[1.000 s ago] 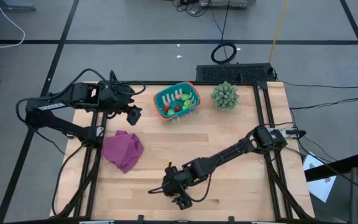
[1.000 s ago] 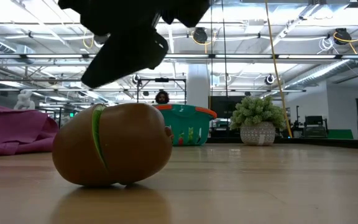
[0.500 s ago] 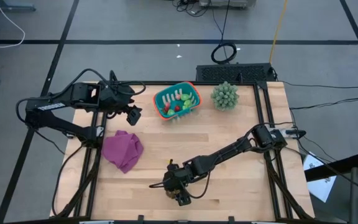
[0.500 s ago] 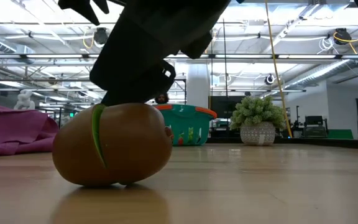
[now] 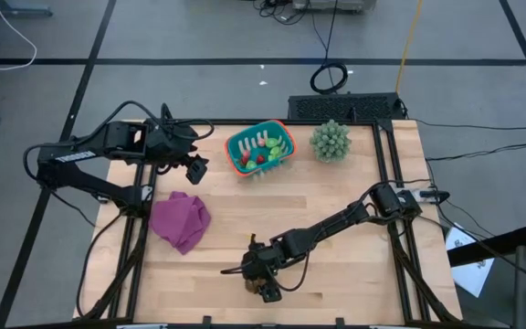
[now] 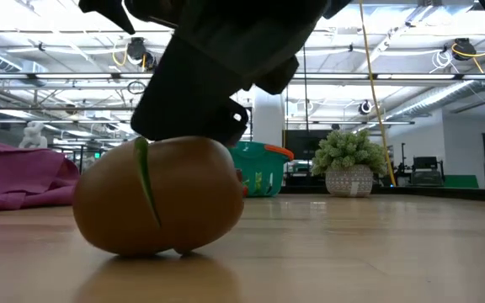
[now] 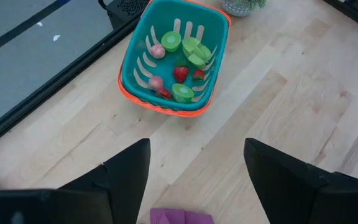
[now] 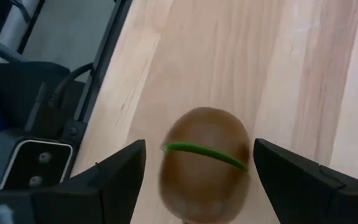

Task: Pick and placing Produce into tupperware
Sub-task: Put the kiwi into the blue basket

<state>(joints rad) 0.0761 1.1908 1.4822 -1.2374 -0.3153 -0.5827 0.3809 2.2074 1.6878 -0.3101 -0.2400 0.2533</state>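
The brown oval [image 8: 207,165], with a thin green stripe, lies on its side on the wood [image 6: 158,198] near the table's near edge [image 5: 268,291]. My right gripper [image 8: 197,155] is open and comes down over it from above [image 6: 209,93], one finger on each side. The teal basket [image 5: 261,148] stands at the far edge and holds red and light green produce [image 7: 182,71]. My left gripper [image 7: 197,155] is open and hovers to the left of the basket [image 5: 194,169], touching nothing. My right gripper stands over the brown oval from above, pointing down, with its fingers [image 8: 114,171] on either side of the oval's middle. In the low view its dark body reaches the oval's top [image 6: 188,141]. Whether the fingers touch it I cannot tell. The oval rests on the table.
A spiky pale-green plant [image 5: 330,140] stands in a pot right of the basket. A crumpled purple cloth [image 5: 179,219] lies on the table's left side. Bare wood lies between the oval and the basket. The table's near edge is close in front of the oval.
My right gripper has come down over the brown oval, its dark body now filling the space just above it. The oval has rocked in place: its green stripe has shifted slightly. The left arm has kept still.
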